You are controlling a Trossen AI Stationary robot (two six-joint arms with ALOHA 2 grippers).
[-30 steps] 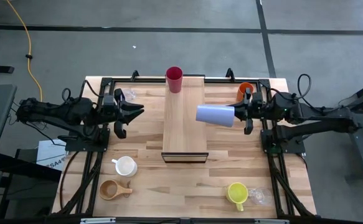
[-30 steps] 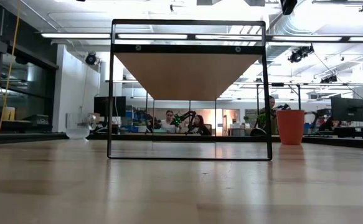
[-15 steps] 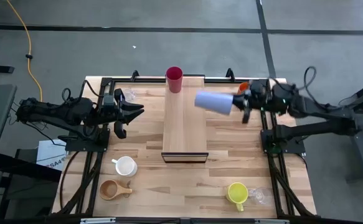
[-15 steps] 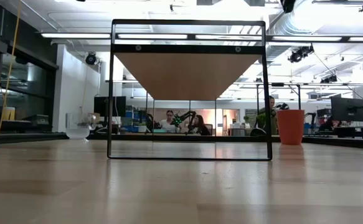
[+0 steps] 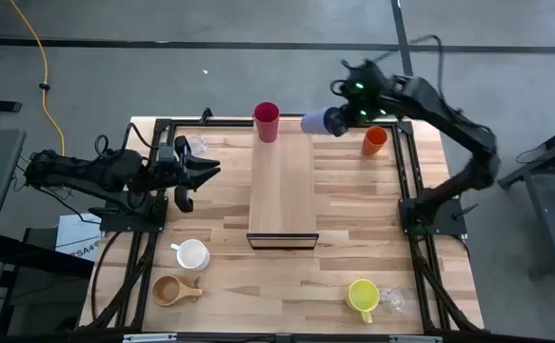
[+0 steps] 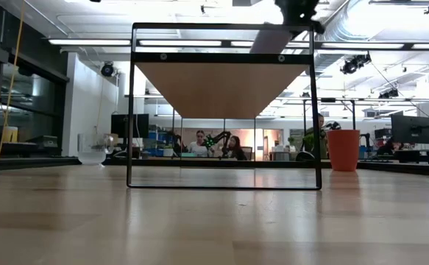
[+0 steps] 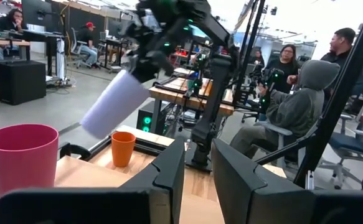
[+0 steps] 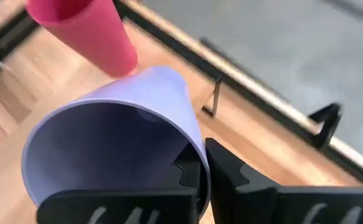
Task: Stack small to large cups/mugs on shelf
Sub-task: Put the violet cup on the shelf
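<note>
Light-wood shelf (image 5: 282, 181) — right hand (image 5: 339, 119) clamps lavender-blue tumbler (image 5: 317, 122) above; left hand (image 5: 196, 176) slightly open, empty.

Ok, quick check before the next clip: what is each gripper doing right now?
Left gripper: slightly open, holding nothing, waiting at the table's left side.
Right gripper: shut on the rim of the lavender-blue plastic tumbler, raised near the shelf's far end.

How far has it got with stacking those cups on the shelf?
Early days. Only the red plastic tumbler stands on the long light-wood shelf. The right hand holds the lavender-blue tumbler tilted in the air near it. Left on the table: the orange tumbler, white mug, brown wooden cup and yellow mug. The left hand waits.
</note>
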